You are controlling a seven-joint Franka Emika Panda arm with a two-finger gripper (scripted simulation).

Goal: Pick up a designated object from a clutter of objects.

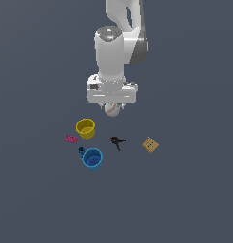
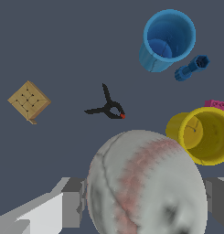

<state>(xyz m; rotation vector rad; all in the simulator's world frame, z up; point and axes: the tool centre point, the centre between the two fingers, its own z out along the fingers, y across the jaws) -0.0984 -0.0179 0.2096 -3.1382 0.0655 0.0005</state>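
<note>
Claw (image 1: 111, 107): I read it as clamped on the white baseball (image 2: 145, 185), a finger (image 2: 72, 203) pressed to each side in the wrist view. Baseball: held under the hand, raised off the grey floor (image 1: 194, 199).
Below it I count:
- yellow cup (image 1: 85, 128), upright
- blue cup (image 1: 92, 158), upright, with a small dark-blue piece beside it toward the pink flat piece (image 1: 71, 139)
- black clamp (image 1: 118, 141), between the cups and the tan square block (image 1: 150, 145)
All six lie apart from one another.
</note>
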